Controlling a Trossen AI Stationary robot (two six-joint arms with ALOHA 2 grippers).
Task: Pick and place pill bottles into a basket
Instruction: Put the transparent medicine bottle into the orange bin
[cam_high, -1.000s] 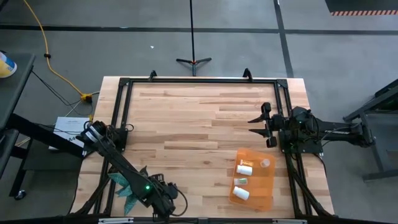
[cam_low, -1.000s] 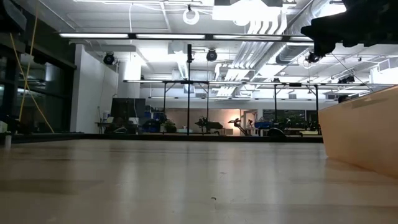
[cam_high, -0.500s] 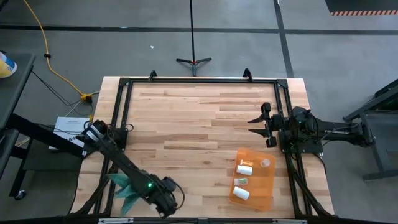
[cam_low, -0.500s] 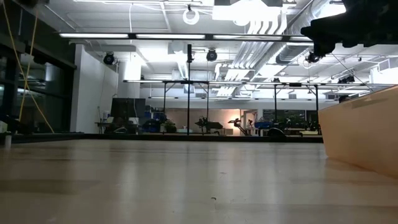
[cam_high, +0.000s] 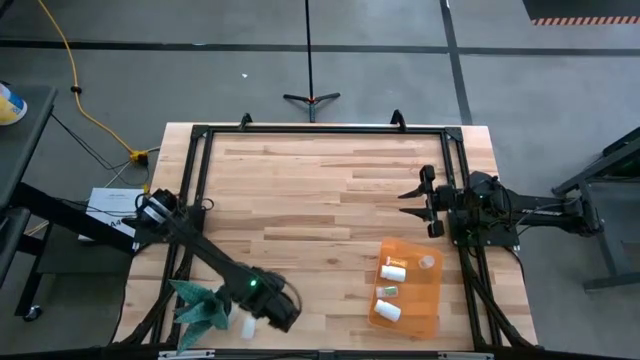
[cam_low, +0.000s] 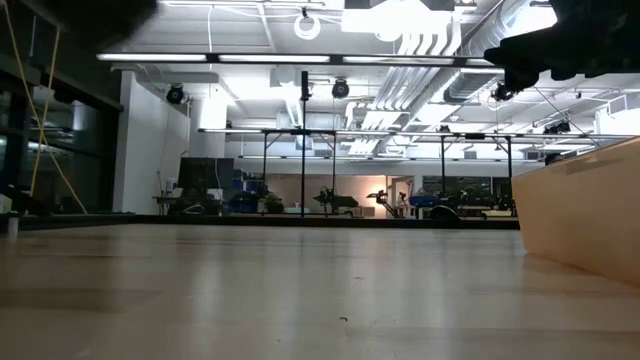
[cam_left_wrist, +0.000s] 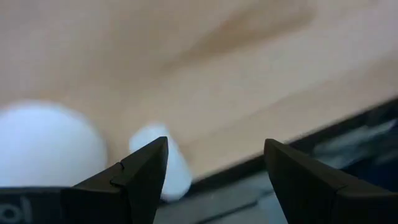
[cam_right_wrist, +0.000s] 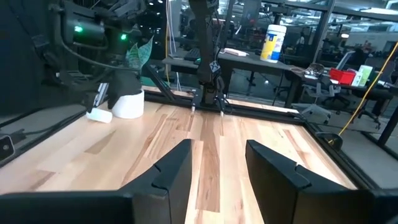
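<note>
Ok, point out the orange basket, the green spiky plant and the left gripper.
orange basket (cam_high: 432, 300): high view, bare floor by its right wall.
green spiky plant (cam_high: 202, 306): high view, middle of its leaves.
left gripper (cam_left_wrist: 214, 171): left wrist view, midway between its open fingertips.

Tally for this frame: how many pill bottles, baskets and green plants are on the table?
pill bottles: 4 (3 in the basket, 1 on the table near the left gripper)
basket: 1
green plant: 1
Total: 6
A pale shape in the basket's corner is unclear, not counted.
</note>
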